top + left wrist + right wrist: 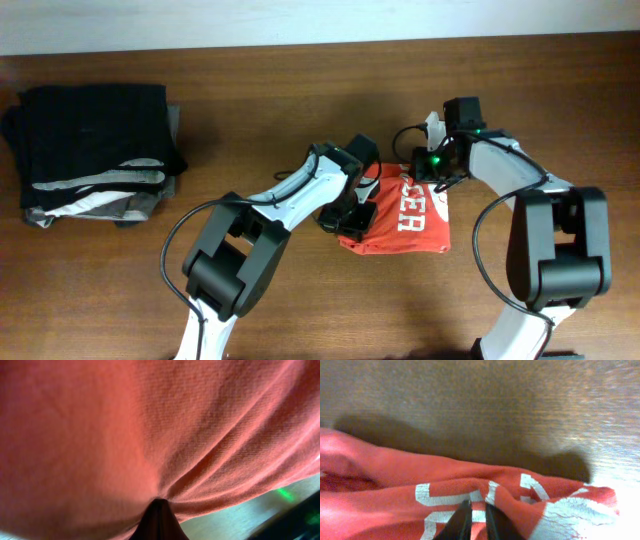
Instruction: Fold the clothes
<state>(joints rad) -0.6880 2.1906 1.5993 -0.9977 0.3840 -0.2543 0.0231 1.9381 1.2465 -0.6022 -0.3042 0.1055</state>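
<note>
The clothes are one orange-red T-shirt (pixel 400 215) with white block lettering, lying folded into a small rectangle at the table's centre. My left gripper (pixel 340 215) is at the shirt's left edge. In the left wrist view its dark fingertips (pixel 159 510) are pressed together on a pinch of orange fabric (pixel 150 430), with creases running out from the pinch. My right gripper (pixel 432 180) is at the shirt's far right corner. In the right wrist view its gripper (pixel 477 505) rests on the lettered cloth (pixel 445 495), fingers a narrow gap apart, with nothing pinched between them.
A stack of folded black, grey and white garments (pixel 95 150) sits at the far left of the wooden table (pixel 250 80). The table's back edge meets a pale wall along the top.
</note>
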